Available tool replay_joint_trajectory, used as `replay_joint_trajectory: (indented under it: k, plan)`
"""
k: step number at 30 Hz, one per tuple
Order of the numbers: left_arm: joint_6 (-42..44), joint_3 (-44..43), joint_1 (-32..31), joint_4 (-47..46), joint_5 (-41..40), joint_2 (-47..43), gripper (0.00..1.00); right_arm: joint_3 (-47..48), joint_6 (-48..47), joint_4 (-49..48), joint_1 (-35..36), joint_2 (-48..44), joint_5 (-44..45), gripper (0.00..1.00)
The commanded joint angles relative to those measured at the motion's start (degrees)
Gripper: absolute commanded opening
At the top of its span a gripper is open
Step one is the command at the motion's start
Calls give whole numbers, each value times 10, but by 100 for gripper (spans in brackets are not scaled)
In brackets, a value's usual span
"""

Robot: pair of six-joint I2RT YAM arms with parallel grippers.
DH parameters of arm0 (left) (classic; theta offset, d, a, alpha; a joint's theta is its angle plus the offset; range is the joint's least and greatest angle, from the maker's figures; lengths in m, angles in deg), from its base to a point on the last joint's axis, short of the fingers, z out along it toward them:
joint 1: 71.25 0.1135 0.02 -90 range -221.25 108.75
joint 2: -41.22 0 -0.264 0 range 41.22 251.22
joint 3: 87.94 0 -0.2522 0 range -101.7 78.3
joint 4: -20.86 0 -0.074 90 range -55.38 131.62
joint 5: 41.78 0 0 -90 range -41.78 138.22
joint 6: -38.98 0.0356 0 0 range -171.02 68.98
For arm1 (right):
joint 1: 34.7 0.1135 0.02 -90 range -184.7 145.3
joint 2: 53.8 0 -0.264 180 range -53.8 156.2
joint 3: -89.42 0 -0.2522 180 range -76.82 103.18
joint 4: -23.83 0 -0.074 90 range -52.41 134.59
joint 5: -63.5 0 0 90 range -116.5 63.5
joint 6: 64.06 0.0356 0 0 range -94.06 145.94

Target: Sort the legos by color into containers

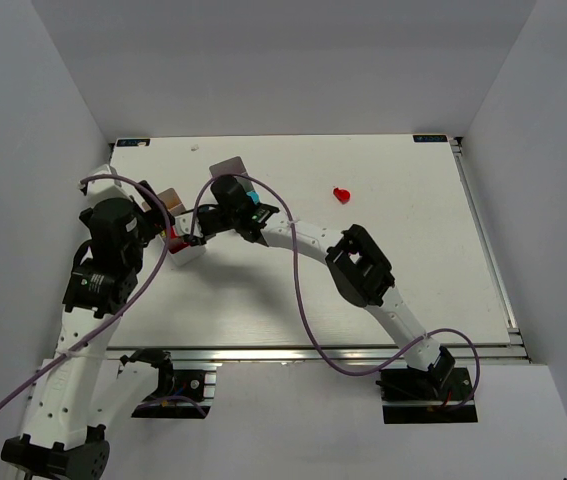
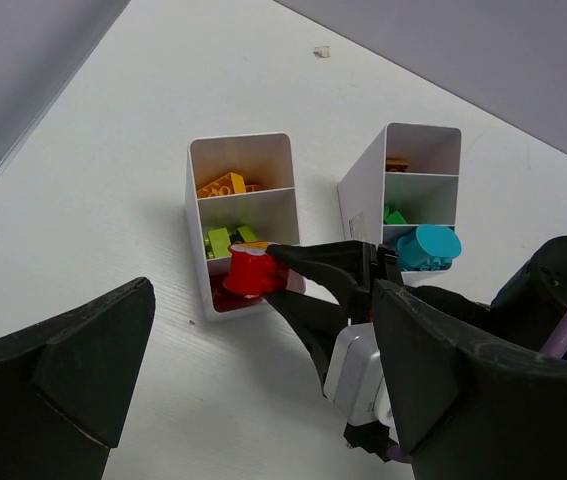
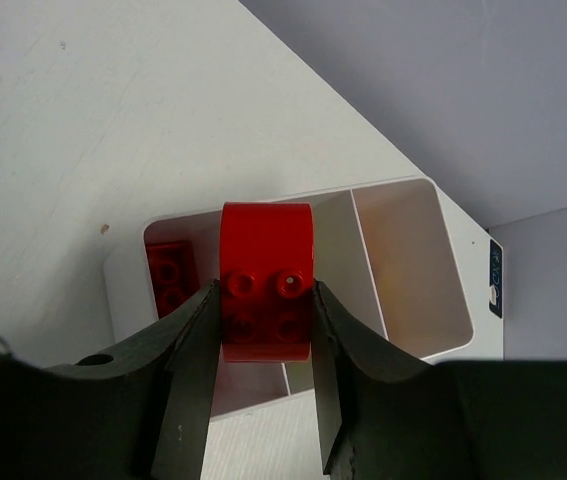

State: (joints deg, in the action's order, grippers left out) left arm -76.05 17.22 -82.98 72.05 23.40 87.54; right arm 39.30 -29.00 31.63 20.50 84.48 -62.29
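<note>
My right gripper (image 3: 266,345) is shut on a red brick (image 3: 266,280), studs toward the camera. It holds the brick over the end compartment of a white bin (image 3: 403,260), where another red brick (image 3: 171,275) lies. In the left wrist view the held brick (image 2: 253,272) hangs at the near end of the left bin (image 2: 195,235), which also holds yellow (image 2: 223,185) and lime (image 2: 218,240) bricks. A second bin (image 2: 363,190) holds brown, green and teal (image 2: 428,247) pieces. My left gripper (image 2: 263,400) is wide open and empty, just short of the bins.
A loose red lego (image 1: 341,194) lies on the table to the right of the bins. My right arm (image 1: 363,270) stretches across the table middle toward the left. Grey walls close in the table on three sides.
</note>
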Motion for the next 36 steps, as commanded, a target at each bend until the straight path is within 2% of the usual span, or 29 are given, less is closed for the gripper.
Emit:
replay_joint_trajectory:
  k: [1, 7, 12, 15, 20, 21, 22, 23, 26, 33, 34, 35, 36]
  plan:
    - [19, -4, 2, -12, 6, 0, 98, -2, -33, 9, 3, -22, -16, 7]
    - [24, 2, 3, -14, 5, 0, 98, -17, -61, 40, 2, -35, -47, 10]
    - [26, 4, 3, -16, 4, 2, 98, -14, -70, 50, 2, -34, -46, 10]
    - [30, 4, 4, -17, 6, 5, 98, -14, -70, 49, 2, -33, -38, 14]
    - [33, 3, 4, -20, 7, 10, 98, -17, -70, 48, 2, -32, -33, 30]
    - [32, 3, 3, -20, 7, 10, 98, -20, -69, 46, 2, -31, -28, 39]
    - [33, 3, 4, -20, 7, 10, 98, -23, -69, 43, 2, -32, -25, 44]
    - [33, 3, 4, -21, 7, 10, 98, -25, -68, 39, 2, -33, -23, 56]
    - [34, 3, 3, -19, 7, 10, 98, -27, -58, 25, 2, -33, -13, 70]
    - [32, -3, 3, -18, 5, 6, 98, -39, 4, -26, -4, -61, 13, 75]
    - [32, -4, 3, -18, 5, 7, 98, -46, 24, -62, -4, -69, 29, 77]
    - [32, -6, 3, -19, 5, 7, 98, -75, 80, -97, -6, -81, 55, 89]
    - [30, -6, 4, -21, 6, 7, 98, -101, 112, -140, -7, -106, 127, 89]
